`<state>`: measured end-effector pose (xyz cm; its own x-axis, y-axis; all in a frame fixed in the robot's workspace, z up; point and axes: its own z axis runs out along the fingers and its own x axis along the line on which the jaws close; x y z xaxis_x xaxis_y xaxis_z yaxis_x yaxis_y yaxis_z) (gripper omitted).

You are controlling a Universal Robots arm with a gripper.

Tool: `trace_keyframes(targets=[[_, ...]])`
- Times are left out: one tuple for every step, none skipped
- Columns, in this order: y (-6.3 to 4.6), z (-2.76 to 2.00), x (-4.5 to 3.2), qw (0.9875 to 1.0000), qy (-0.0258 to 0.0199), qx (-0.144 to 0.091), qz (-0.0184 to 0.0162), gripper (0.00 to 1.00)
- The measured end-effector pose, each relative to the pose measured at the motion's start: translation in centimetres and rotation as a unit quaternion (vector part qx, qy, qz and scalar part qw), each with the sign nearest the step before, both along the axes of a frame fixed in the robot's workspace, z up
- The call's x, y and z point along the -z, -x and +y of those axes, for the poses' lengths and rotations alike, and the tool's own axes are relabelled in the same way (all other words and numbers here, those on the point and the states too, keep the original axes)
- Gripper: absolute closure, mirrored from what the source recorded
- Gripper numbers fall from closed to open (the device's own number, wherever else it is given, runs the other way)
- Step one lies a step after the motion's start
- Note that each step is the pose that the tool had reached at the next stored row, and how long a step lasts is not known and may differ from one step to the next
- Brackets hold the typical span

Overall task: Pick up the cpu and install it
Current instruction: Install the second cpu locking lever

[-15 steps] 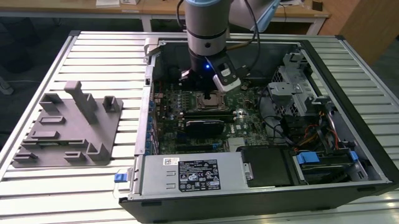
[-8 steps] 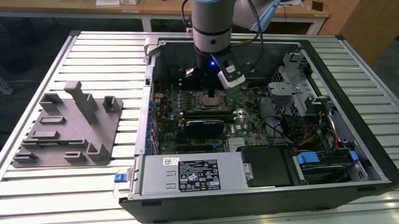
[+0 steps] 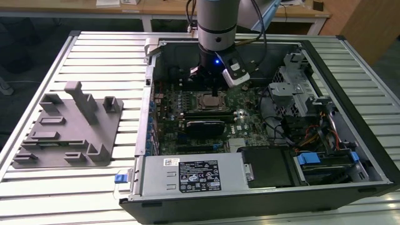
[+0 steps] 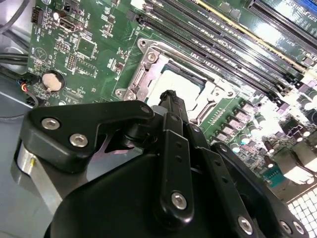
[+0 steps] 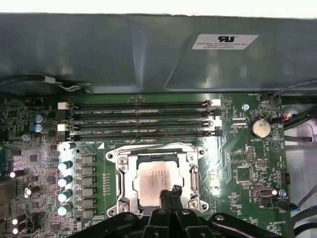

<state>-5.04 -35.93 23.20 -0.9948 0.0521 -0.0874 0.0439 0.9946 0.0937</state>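
CPU seated in socket, gripper right above

CPU (image 5: 159,180) lying flat inside the metal socket frame (image 5: 122,174), centre-bottom of the first wrist view, square to the frame, apparently placed. Gripper (image 5: 171,191) poised at its edge, fingers pressed together, pinching nothing. White label (image 5: 225,41) upper right on case wall, print too small to read; memory slots (image 5: 138,119) just above the CPU

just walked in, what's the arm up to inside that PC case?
The arm's gripper is down inside the open computer case, right over the motherboard's socket. The cpu already sits in the socket frame, silvery top up. The fingertips appear closed together at the chip's edge, holding nothing. The grey tray outside the case sits on the table.
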Motion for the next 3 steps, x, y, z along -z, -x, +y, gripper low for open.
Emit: trace_keyframes(targets=[[-0.01,0.00,0.00,1.0000,0.0000,0.000,0.0000,0.89],[-0.01,0.00,0.00,1.0000,0.0000,0.000,0.0000,0.89],[-0.01,0.00,0.00,1.0000,0.0000,0.000,0.0000,0.89]])
